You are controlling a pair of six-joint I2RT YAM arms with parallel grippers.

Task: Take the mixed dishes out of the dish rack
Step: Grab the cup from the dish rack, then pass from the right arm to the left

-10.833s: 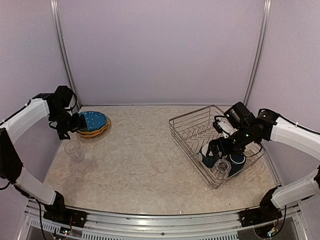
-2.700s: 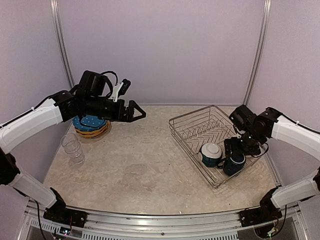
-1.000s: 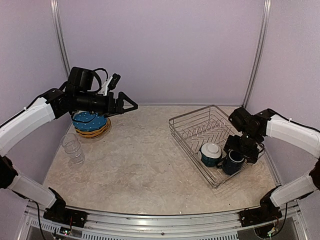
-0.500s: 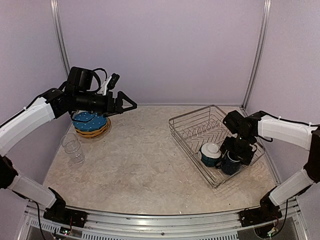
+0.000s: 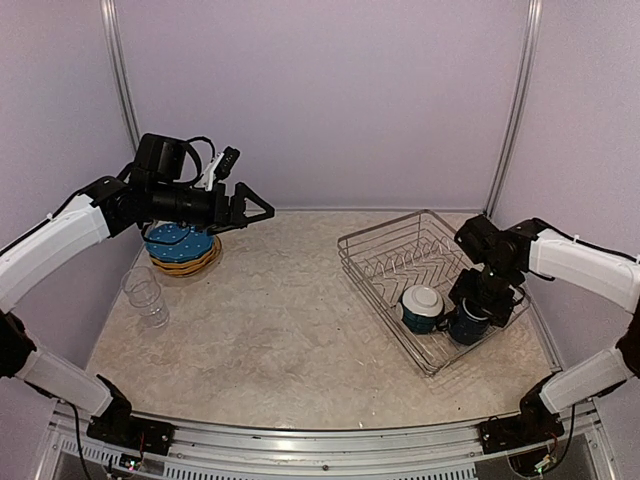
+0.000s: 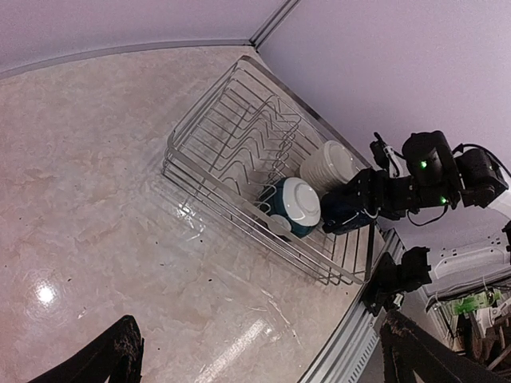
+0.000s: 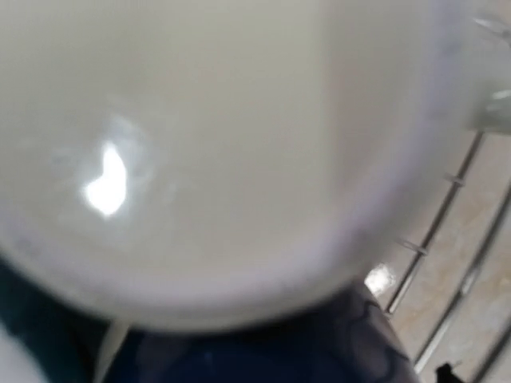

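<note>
The dish rack (image 5: 385,262) stands at the right; it also shows in the left wrist view (image 6: 231,128). In it lie the teal bowl (image 5: 422,306), white side showing, and the navy mug (image 5: 466,325). My right gripper (image 5: 484,297) is low in the rack, closed on the navy mug; its jaws are hidden. The cream mug (image 7: 223,144) fills the right wrist view, and shows in the left wrist view (image 6: 327,163). My left gripper (image 5: 262,210) is open and empty, held high. The blue white-dotted plate (image 5: 178,240) lies on orange plates (image 5: 185,265). A clear glass (image 5: 146,296) stands near them.
The plate stack and the glass sit near the left wall. The enclosure walls close in the back and both sides. A metal rail (image 5: 300,440) runs along the near table edge.
My right gripper has shifted a little over the mugs in the rack, left then back right. My left arm has moved up and to the right, open and raised.
</note>
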